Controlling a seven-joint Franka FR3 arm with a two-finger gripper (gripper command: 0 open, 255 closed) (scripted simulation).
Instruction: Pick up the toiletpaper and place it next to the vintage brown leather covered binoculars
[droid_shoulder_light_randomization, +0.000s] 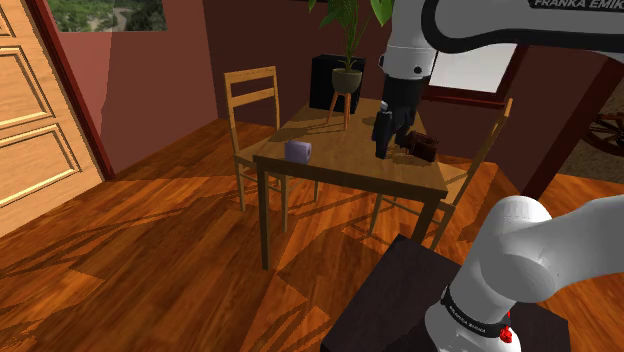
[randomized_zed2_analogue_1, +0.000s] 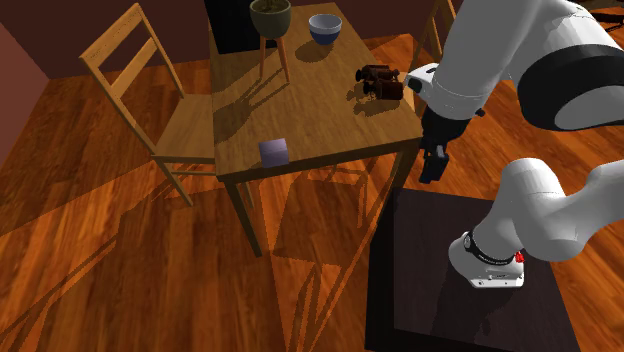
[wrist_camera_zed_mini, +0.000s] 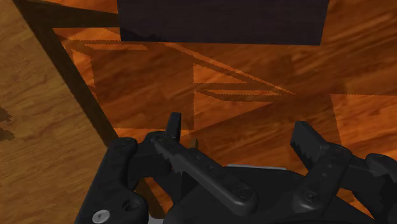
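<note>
Jaws gape empty, pointing down at floor (wrist_camera_zed_mini: 254, 108) beside table (randomized_zed2_analogue_1: 310, 110).

1. The glossy white arm (droid_shoulder_light_randomization: 520, 240) has rounded links and dark bands at its joints.
2. Pale "FRANKA EMIK" lettering (droid_shoulder_light_randomization: 578, 4) marks the upper link.
3. A small red mark (droid_shoulder_light_randomization: 510, 336) sits by the base ring.
4. The all-black two-finger hand (wrist_camera_zed_mini: 240, 127) has ridged fingertips and a silver screw (wrist_camera_zed_mini: 98, 216).

The toilet paper roll (droid_shoulder_light_randomization: 298, 150) is 1 small, pale lilac-grey roll sitting on the wooden worktop (droid_shoulder_light_randomization: 345, 158), close to its corner at the shoulder view's left. The binoculars (droid_shoulder_light_randomization: 420, 146), dark brown with 2 barrels, lie flat well apart from it, near the opposite edge.
</note>
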